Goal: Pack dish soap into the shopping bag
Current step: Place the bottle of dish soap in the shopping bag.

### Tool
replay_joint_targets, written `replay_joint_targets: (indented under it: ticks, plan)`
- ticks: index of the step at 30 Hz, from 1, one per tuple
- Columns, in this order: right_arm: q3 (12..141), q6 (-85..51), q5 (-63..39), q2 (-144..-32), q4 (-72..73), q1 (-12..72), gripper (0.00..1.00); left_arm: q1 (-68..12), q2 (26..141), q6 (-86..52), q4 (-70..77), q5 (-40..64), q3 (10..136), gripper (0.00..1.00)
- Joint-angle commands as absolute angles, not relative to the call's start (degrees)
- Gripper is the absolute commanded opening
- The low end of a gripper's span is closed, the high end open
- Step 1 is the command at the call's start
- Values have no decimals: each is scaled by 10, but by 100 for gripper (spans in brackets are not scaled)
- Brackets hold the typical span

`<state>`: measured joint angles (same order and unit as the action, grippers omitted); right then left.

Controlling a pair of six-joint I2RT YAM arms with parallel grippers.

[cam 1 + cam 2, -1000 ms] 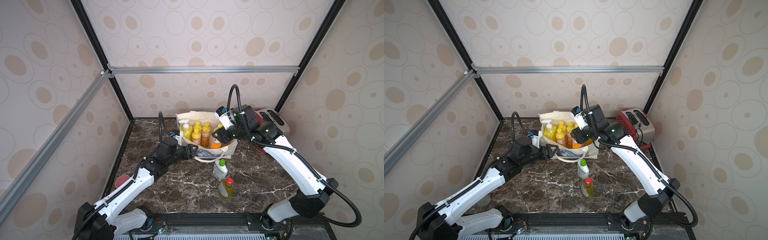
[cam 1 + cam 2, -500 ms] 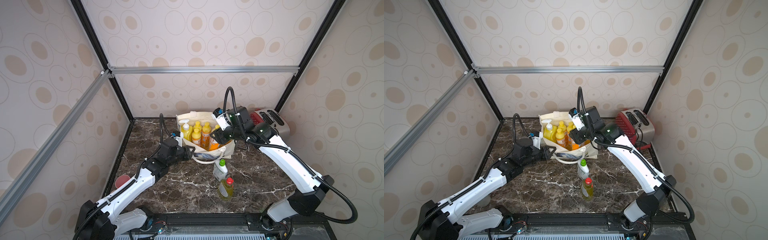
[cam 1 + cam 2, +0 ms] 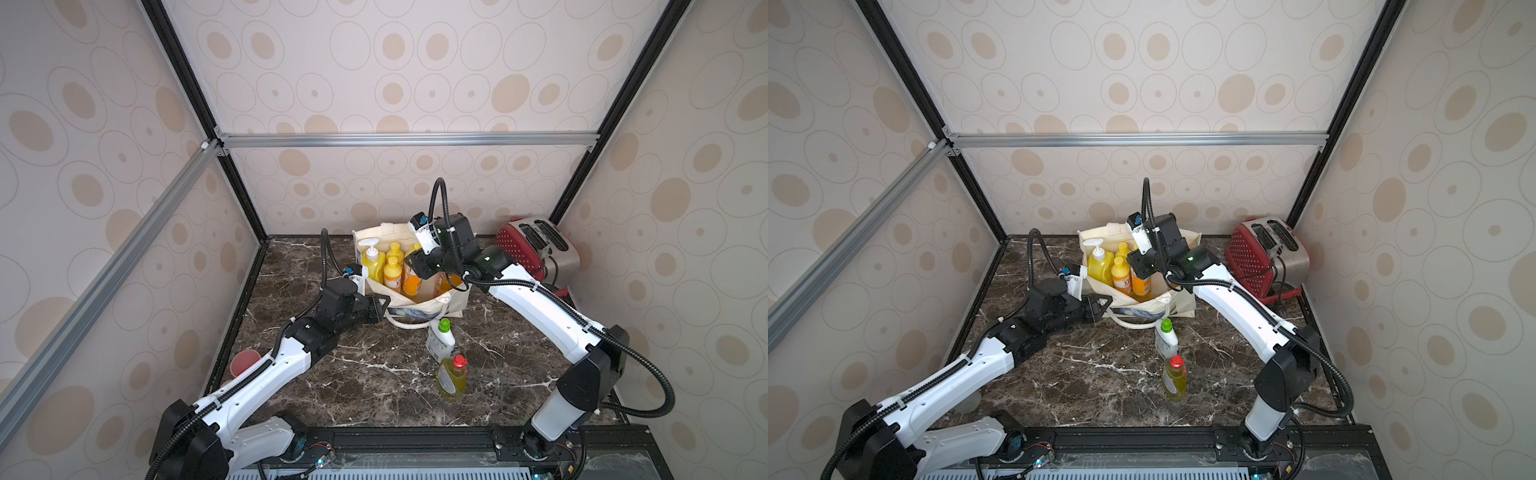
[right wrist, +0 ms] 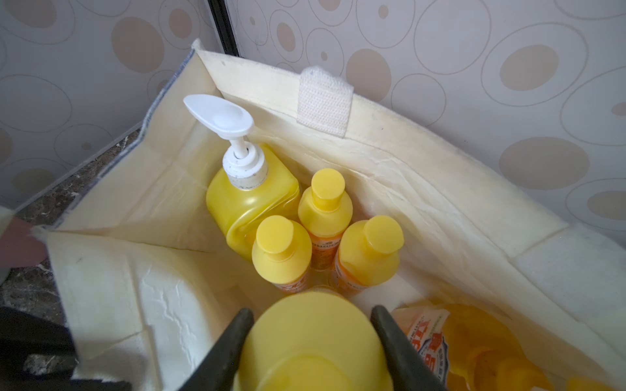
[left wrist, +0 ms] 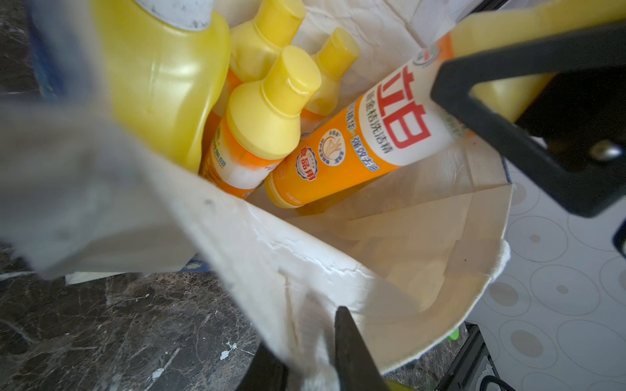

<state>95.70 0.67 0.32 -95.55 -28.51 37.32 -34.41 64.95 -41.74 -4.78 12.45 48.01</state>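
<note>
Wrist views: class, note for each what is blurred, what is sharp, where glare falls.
Left wrist view: shopping bag blurs toward its nearest edge, label of the tilted orange bottle sharp, glare streaks on the big yellow bottle. Right wrist view: that orange bottle's cap soft up close, white pump sharp.

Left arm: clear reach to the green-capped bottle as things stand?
Probably not: the green-capped bottle stands unobstructed nearby, but the left claw is pinching the shopping bag rim and must let go first.
</note>
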Motion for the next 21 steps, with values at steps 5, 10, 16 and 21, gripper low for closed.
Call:
replay_joint_targets:
  ticks: [5, 10, 16, 21]
  plan:
    - [924, 0, 41, -964, -141, 369, 31, -351, 652, -403, -47, 139, 482, 24]
    - [904, -3, 51, -981, -107, 368, 31, -351, 652, -402, -49, 141, 484, 24]
    - [892, -16, 57, -1001, -82, 367, 31, -351, 653, -401, -50, 142, 485, 24]
    - [886, -25, 55, -1013, -74, 367, 35, -351, 657, -401, -50, 144, 486, 25]
